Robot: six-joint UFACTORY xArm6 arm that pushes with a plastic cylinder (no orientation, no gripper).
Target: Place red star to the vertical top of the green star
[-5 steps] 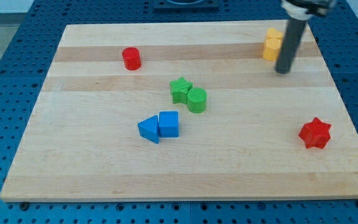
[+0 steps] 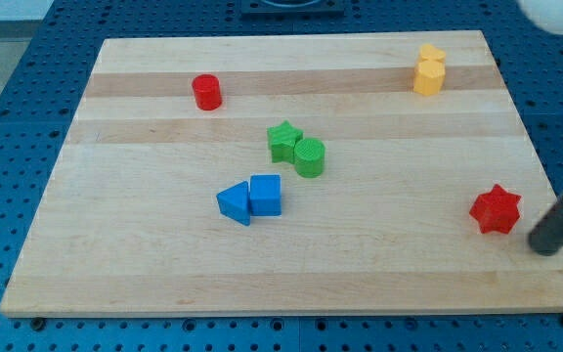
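The red star (image 2: 496, 209) lies near the board's right edge, low in the view. The green star (image 2: 283, 141) sits near the board's middle, touching a green cylinder (image 2: 309, 156) at its lower right. My tip (image 2: 545, 248) is just to the right of and slightly below the red star, a small gap apart from it. The rod leans up to the view's right and is blurred.
A red cylinder (image 2: 206, 92) stands at the upper left. Two yellow blocks (image 2: 429, 70) sit together at the upper right. A blue triangle (image 2: 234, 203) and a blue cube (image 2: 266, 195) touch each other below the green pair. The wooden board (image 2: 145, 264) lies on a blue perforated table.
My tip has swept from beside the yellow blocks at the upper right down to the lower right, next to the red star. No block has moved.
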